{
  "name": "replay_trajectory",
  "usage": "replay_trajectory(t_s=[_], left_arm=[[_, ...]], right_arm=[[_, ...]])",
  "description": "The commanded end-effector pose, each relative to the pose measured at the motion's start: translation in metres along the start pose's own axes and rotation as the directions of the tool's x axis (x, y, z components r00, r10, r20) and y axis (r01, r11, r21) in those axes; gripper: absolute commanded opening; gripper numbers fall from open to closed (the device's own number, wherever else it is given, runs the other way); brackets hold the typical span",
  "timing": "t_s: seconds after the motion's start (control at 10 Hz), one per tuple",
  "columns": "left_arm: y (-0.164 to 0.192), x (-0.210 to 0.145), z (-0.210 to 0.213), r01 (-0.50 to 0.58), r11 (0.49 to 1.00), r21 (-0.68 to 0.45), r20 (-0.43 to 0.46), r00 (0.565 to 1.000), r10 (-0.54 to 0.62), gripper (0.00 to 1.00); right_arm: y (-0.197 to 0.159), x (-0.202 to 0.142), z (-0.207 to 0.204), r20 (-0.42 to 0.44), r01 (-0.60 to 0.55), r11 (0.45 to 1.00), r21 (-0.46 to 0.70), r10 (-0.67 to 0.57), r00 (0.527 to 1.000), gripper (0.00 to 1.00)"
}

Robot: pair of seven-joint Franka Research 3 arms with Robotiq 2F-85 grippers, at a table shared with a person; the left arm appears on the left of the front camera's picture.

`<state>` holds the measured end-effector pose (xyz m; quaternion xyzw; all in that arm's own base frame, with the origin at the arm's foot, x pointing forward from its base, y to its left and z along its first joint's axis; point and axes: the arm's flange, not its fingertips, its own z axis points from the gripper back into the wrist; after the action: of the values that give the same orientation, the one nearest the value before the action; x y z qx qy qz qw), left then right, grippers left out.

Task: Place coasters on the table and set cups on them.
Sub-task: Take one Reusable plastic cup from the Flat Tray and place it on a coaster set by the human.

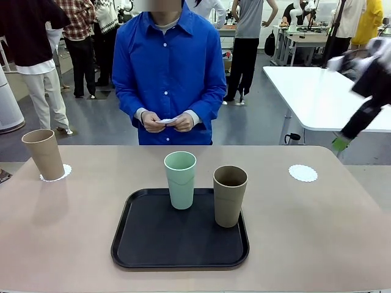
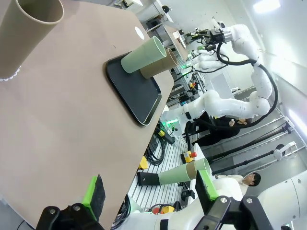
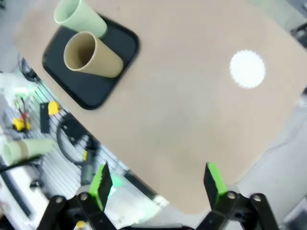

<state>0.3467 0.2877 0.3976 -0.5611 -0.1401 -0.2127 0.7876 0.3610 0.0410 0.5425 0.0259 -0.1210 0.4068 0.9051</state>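
My left claw [image 2: 149, 189] is spread wide with nothing between the pads, hanging by the near left side of the table [image 1: 305, 232]. My right claw [image 3: 157, 181] is spread too and empty, up off the table's right side. In the front view it is a blur at the far right.

The left tan cup [image 1: 43, 154] stands upright on the left coaster [image 1: 63, 173] at the far left of the table, with the doily's edge showing at its base. The right coaster [image 1: 303, 173] lies flat and bare at the far right, well apart from everything.

The mint cup [image 1: 180, 180] and second tan cup [image 1: 230, 195] stand upright on the black tray [image 1: 153, 241] at near centre. The mint one is farther back. The tan one is just right of it and nearer, close but not touching.

A person [image 1: 168, 67] stands at the far side, both hands [image 1: 149, 122] holding a third coaster [image 1: 166, 121] at the waist.
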Motion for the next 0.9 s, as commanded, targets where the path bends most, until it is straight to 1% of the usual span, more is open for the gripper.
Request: replay_trajectory(t_s=[0.0,0.1,0.2,0.3,0.5,0.6,0.7,0.8], left_arm=[[-0.001,-0.001,0.002,-0.004,1.0,0.004,0.003,1.0,0.004,1.0],[-0.001,-0.001,0.002,-0.004,1.0,0.004,0.003,1.0,0.004,1.0],[-0.001,-0.001,0.002,-0.004,1.0,0.004,0.003,1.0,0.004,1.0],[-0.001,-0.001,0.002,-0.004,1.0,0.004,0.003,1.0,0.004,1.0],[-0.001,-0.001,0.002,-0.004,1.0,0.004,0.003,1.0,0.004,1.0],[-0.001,-0.001,0.002,-0.004,1.0,0.004,0.003,1.0,0.004,1.0],[-0.001,-0.001,0.002,-0.004,1.0,0.004,0.003,1.0,0.004,1.0],[-0.001,-0.001,0.002,-0.004,1.0,0.004,0.003,1.0,0.004,1.0]], right_arm=[[0.005,0.006,-0.043,0.029,-0.055,0.99,-0.128,0.059,0.998,1.0],[0.008,0.008,-0.055,0.027,-0.075,0.994,-0.079,0.078,0.997,1.0],[0.007,0.004,-0.059,0.043,-0.058,0.998,-0.003,0.058,0.997,1.0],[0.02,0.016,-0.045,0.005,-0.112,0.99,-0.091,0.113,0.994,1.0],[0.02,0.016,-0.045,0.005,-0.112,0.99,-0.091,0.113,0.994,1.0],[0.017,0.013,-0.054,0.023,-0.117,0.991,-0.067,0.119,0.993,1.0],[0.009,-0.009,-0.055,0.217,-0.228,0.961,0.158,0.191,0.957,1.0],[0.0,-0.02,-0.057,0.366,-0.302,0.931,0.206,0.213,0.906,1.0]])
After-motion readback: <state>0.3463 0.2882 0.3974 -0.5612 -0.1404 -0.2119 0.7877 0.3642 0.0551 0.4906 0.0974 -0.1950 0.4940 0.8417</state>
